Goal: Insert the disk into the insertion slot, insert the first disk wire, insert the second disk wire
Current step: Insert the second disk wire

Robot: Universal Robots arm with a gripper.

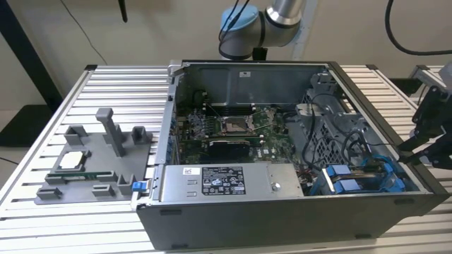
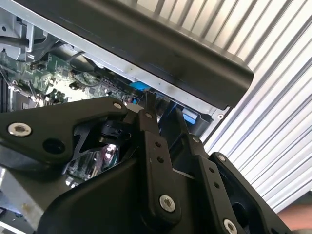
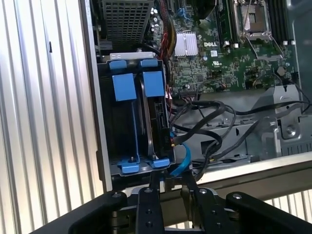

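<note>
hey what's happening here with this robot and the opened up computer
A robot arm is working on an open computer case lying on a slatted table. Its gripper hovers at the case's edge by the drive cage, holding nothing visible. The disk sits on edge in the insertion slot, between blue rails. Black cables and a blue wire lie loose beside the cage; whether any is plugged in can't be told.

The black-and-white printed label [image 1: 222, 182] on the big silver metal power-supply box carries lines of small print and symbols, too small to make out in the exterior view. A small white sticker [image 1: 244, 73] on the grey inner wall of the computer case is likewise illegible. In the first wrist view, the green circuit board bears a white printed maker's mark [image 3: 210, 50] beside the silver finned heatsink [image 3: 185, 45].
</note>
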